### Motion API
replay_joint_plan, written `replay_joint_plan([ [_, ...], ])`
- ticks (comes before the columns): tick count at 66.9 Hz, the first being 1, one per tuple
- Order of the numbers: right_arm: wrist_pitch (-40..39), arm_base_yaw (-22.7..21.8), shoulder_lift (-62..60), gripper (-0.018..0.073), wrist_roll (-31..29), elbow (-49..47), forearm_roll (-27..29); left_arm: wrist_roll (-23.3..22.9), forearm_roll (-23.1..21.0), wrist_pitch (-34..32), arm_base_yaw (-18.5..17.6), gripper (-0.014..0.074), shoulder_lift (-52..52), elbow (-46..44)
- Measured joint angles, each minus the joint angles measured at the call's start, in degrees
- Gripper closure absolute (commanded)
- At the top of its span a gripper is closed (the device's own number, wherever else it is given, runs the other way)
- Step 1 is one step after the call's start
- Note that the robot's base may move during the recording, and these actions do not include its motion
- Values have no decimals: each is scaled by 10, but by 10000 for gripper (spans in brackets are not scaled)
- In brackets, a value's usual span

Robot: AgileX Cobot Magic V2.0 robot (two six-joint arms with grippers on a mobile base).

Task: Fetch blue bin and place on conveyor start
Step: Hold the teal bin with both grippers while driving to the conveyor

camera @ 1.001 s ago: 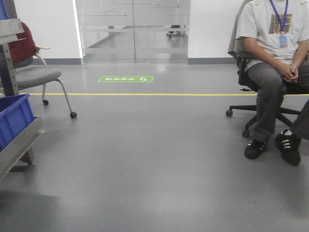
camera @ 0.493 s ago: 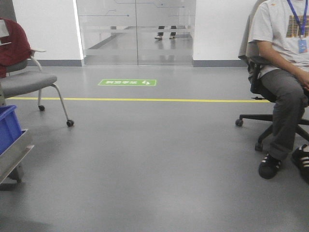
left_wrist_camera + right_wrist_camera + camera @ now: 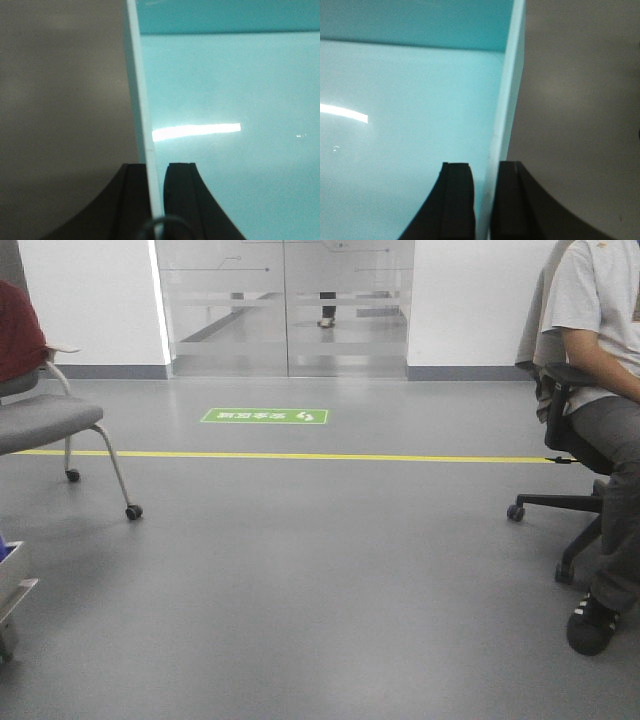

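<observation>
Clamping blue bin (image 3: 225,90) walls: left gripper (image 3: 156,171), right gripper (image 3: 484,169); chair (image 3: 45,420) and seated person (image 3: 603,430) flank the floor (image 3: 320,580)

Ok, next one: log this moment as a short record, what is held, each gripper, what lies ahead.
held: blue bin
left gripper: shut on a bin wall
right gripper: shut on a bin wall
bin contents: none in the part shown
ahead: floor, yellow line, green floor sign, glass doors
sides: chair left, seated person right
conveyor start: not in view
</observation>
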Motion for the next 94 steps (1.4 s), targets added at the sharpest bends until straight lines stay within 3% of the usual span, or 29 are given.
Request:
replay_joint_plan([
  [94,-8,0,1,712,0,0,-1,0,4,-17,0,707,0,0],
])
